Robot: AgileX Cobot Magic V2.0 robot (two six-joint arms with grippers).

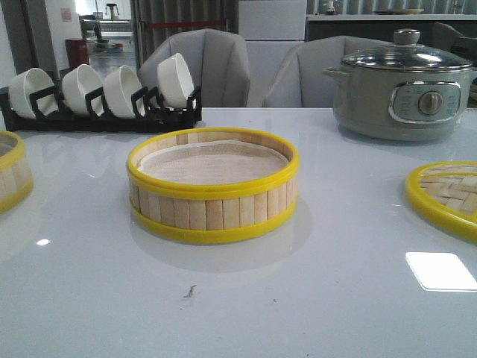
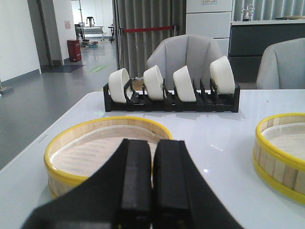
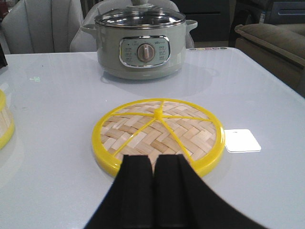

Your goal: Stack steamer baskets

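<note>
One steamer basket [image 1: 213, 186] stands in the middle of the table, with pale slat walls, yellow rims and a whitish liner. A second steamer basket [image 1: 10, 179] is cut off by the left edge of the front view. In the left wrist view that second basket [image 2: 86, 129] lies just beyond my left gripper [image 2: 152, 143], which is shut and empty; the middle basket [image 2: 281, 152] shows to one side. My right gripper [image 3: 153, 158] is shut and empty, hovering at the near rim of a flat woven lid [image 3: 159, 129] with a yellow rim. Neither gripper shows in the front view.
A grey-green electric pot [image 1: 402, 93] with a glass lid stands at the back right. A black rack [image 1: 104, 112] holding several white bowls is at the back left. The woven lid [image 1: 447, 195] lies at the right edge. Grey chairs stand behind the table.
</note>
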